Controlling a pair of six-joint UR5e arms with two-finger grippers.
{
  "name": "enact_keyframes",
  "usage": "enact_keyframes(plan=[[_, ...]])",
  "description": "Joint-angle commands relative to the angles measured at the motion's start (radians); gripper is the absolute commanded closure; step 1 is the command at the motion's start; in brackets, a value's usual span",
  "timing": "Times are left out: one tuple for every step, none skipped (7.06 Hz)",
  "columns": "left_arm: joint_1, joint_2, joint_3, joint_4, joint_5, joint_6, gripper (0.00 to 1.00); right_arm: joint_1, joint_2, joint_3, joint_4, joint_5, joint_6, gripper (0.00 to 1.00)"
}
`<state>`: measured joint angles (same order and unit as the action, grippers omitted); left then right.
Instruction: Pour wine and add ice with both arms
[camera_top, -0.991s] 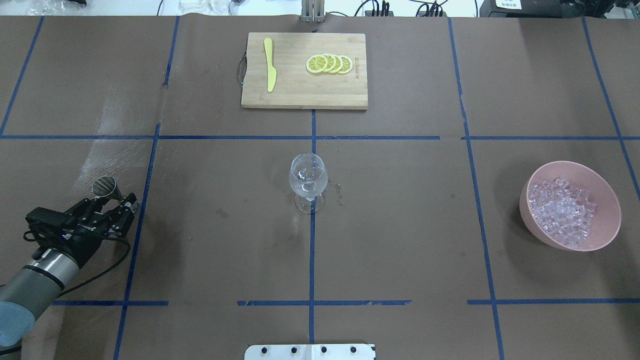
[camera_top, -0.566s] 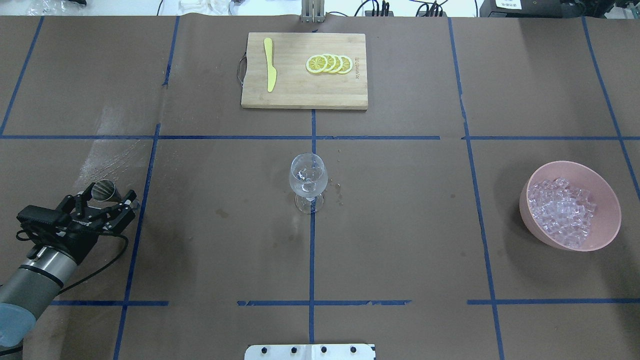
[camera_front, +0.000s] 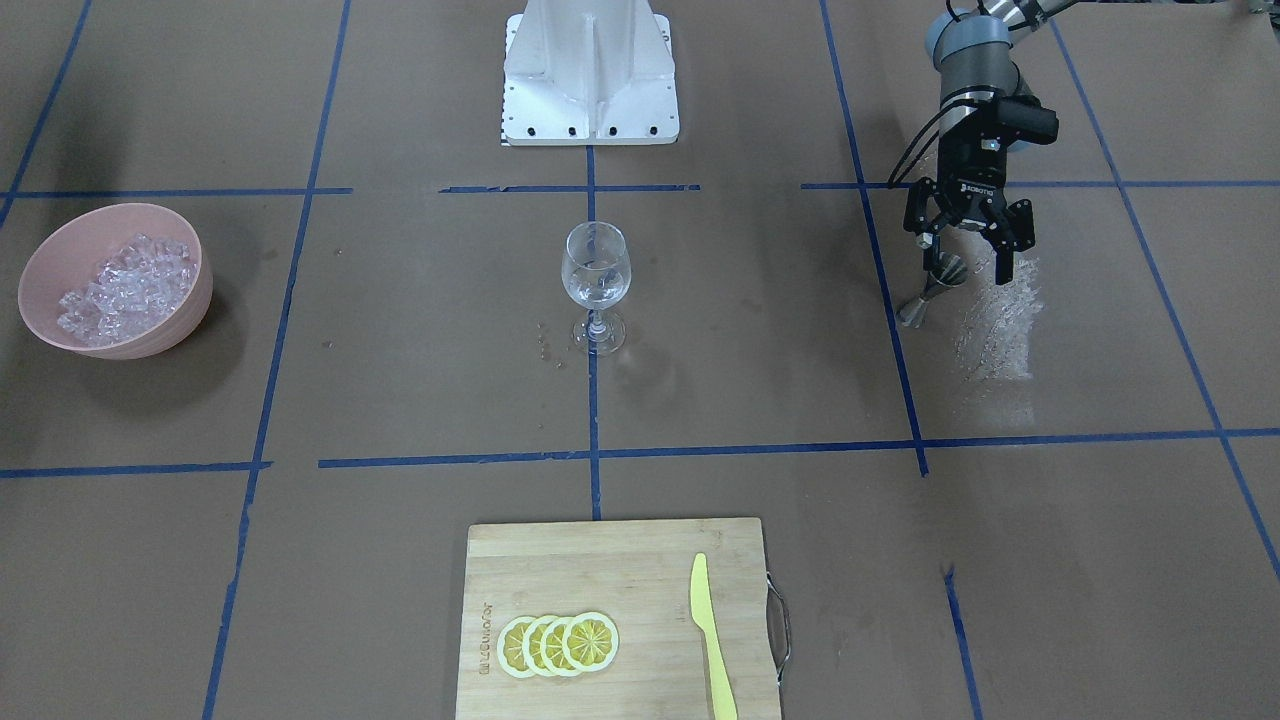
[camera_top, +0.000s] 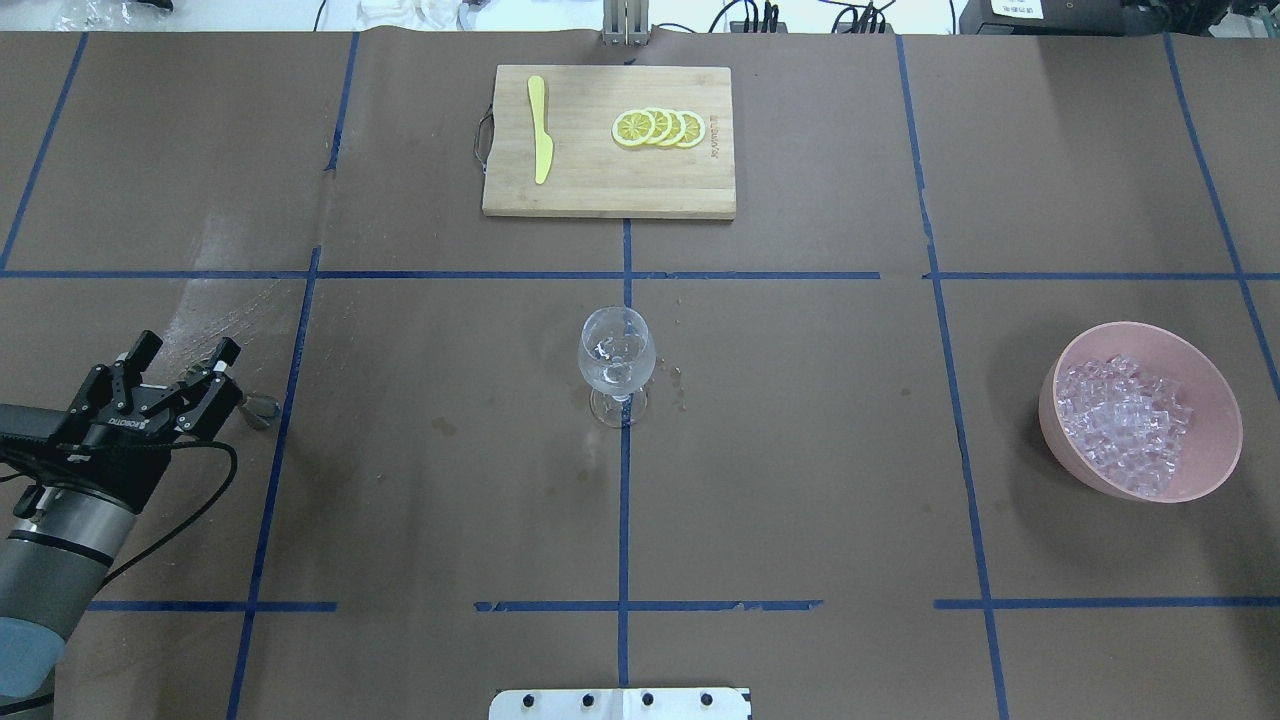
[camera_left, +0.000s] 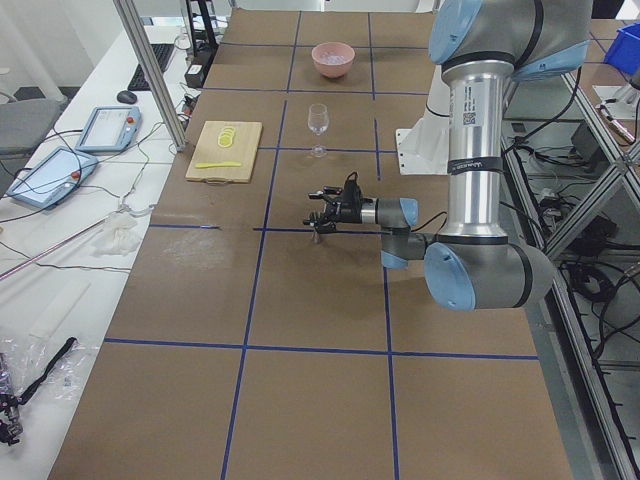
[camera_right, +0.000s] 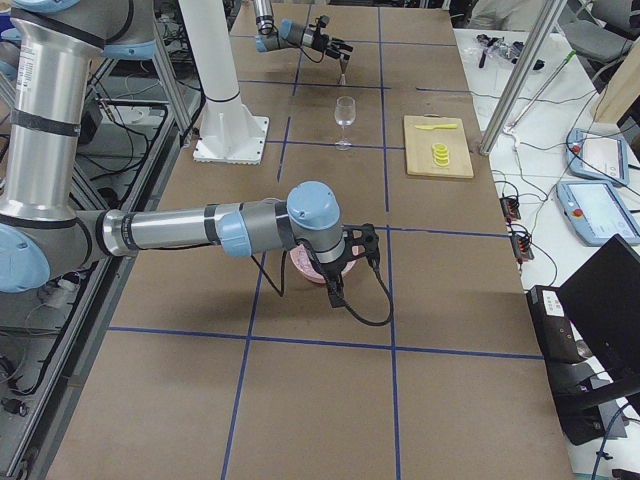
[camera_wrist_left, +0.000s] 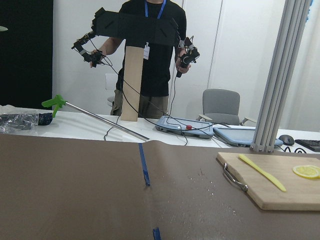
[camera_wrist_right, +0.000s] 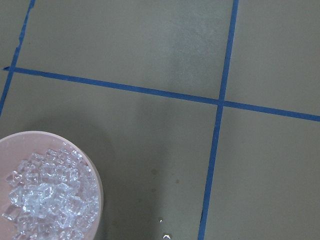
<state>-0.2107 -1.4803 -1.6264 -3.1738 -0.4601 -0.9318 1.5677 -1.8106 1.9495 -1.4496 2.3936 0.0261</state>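
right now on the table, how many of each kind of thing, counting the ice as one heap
wine glass: 1
pink bowl: 1
ice heap: 1
metal jigger: 1
cutting board: 1
yellow knife: 1
lemon slices: 4
total: 10

Pretty clearly a robotics lab, not a kitchen: the table (camera_top: 800, 450) is wrapped in brown paper with a blue tape grid (camera_top: 624, 520), and there's a white bolted pedestal (camera_front: 590, 80) plus the big grey left arm (camera_left: 478, 150). At 9 o'clock in the left side view a white bench (camera_left: 90, 200) holds teach pendants (camera_left: 105, 127). The left wrist view has aluminium frame posts (camera_wrist_left: 280, 75) at 2 o'clock and a person (camera_wrist_left: 150, 55) holding wired controllers (camera_wrist_left: 186, 54) at 12.
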Motion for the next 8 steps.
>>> enact_keyframes(plan=[[-0.031, 0.018, -0.049, -0.028, -0.144, 0.082, 0.01, 0.0, 0.0, 0.0, 0.0, -0.001, 0.0, 0.0], [-0.161, 0.021, -0.049, -0.015, -0.328, 0.15, 0.01, 0.0, 0.0, 0.002, 0.0, -0.001, 0.0, 0.0], [-0.311, 0.021, -0.049, 0.001, -0.533, 0.213, 0.01, 0.0, 0.0, 0.002, 0.0, -0.001, 0.0, 0.0], [-0.472, 0.017, -0.05, 0.085, -0.757, 0.284, 0.01, 0.0, 0.0, 0.002, 0.0, -0.001, 0.0, 0.0], [-0.656, -0.007, -0.062, 0.207, -0.998, 0.403, 0.01, 0.0, 0.0, 0.002, 0.0, -0.001, 0.0, 0.0], [-0.794, -0.056, -0.069, 0.354, -1.161, 0.48, 0.01, 0.0, 0.0, 0.0, 0.0, -0.001, 0.0, 0.0], [-0.888, -0.081, -0.075, 0.47, -1.239, 0.554, 0.01, 0.0, 0.0, -0.001, 0.0, -0.001, -0.002, 0.0], [-0.961, -0.084, -0.091, 0.594, -1.312, 0.644, 0.0, 0.0, 0.0, -0.001, 0.0, -0.001, -0.002, 0.0]])
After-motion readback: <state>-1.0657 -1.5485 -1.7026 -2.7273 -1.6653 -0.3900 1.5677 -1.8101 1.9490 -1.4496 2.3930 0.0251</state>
